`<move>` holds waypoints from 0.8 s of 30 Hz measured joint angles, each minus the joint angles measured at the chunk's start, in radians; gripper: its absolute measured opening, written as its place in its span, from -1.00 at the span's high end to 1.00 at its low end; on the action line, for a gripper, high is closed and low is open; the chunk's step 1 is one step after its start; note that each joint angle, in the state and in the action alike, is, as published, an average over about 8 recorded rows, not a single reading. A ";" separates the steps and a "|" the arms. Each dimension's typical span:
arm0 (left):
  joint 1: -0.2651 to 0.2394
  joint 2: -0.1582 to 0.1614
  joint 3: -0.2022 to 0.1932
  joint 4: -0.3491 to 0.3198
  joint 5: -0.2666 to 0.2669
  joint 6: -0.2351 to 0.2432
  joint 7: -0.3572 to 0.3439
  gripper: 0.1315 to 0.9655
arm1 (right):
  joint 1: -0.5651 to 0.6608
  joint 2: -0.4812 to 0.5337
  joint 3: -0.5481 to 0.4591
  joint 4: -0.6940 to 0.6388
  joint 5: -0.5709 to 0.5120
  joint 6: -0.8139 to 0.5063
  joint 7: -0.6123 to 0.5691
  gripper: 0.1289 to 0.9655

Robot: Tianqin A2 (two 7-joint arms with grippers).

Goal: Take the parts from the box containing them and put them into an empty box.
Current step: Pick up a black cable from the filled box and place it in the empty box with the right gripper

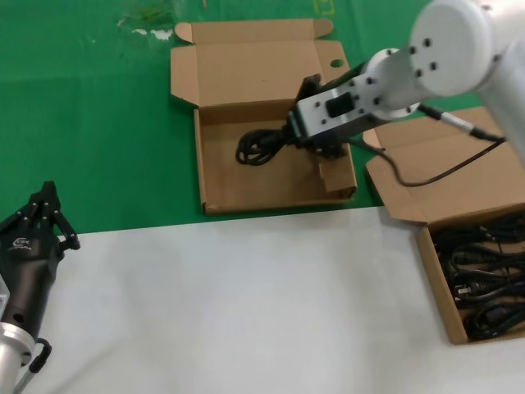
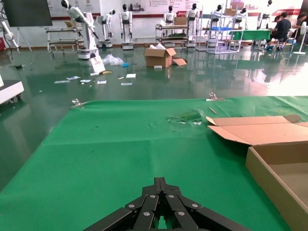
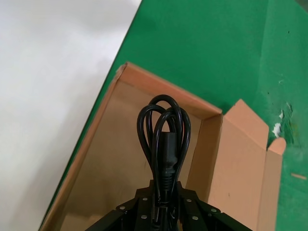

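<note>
My right gripper [image 1: 289, 131] is shut on a black coiled power cable [image 1: 258, 148] and holds it over the inside of the holed cardboard box [image 1: 221, 176] on the green mat. The same cable [image 3: 162, 134] hangs from the right gripper [image 3: 162, 188] above that box's floor [image 3: 115, 163] in the right wrist view. The plain-lidded box [image 1: 436, 283] at the right table edge holds several more black cables [image 1: 484, 275]. My left gripper [image 1: 45, 201] is parked at the lower left, shut and empty, and also shows in the left wrist view [image 2: 160, 182].
The holed box's lid [image 1: 246, 70] lies open toward the far side, with a round hole [image 1: 336, 63] in its tab. A white sheet [image 1: 246, 304] covers the near table. A black wire [image 1: 426, 176] hangs from the right arm over the plain box's lid [image 1: 447, 164].
</note>
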 joint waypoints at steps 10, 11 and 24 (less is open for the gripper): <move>0.000 0.000 0.000 0.000 0.000 0.000 0.000 0.98 | 0.008 -0.102 -0.024 -0.193 0.015 0.123 -0.083 0.81; 0.000 0.000 0.000 0.000 0.000 0.000 0.000 0.98 | 0.007 -0.108 -0.025 -0.204 0.019 0.132 -0.094 0.80; 0.000 0.000 0.000 0.000 0.000 0.000 0.000 0.98 | -0.002 -0.130 -0.017 -0.248 0.074 0.193 -0.158 0.60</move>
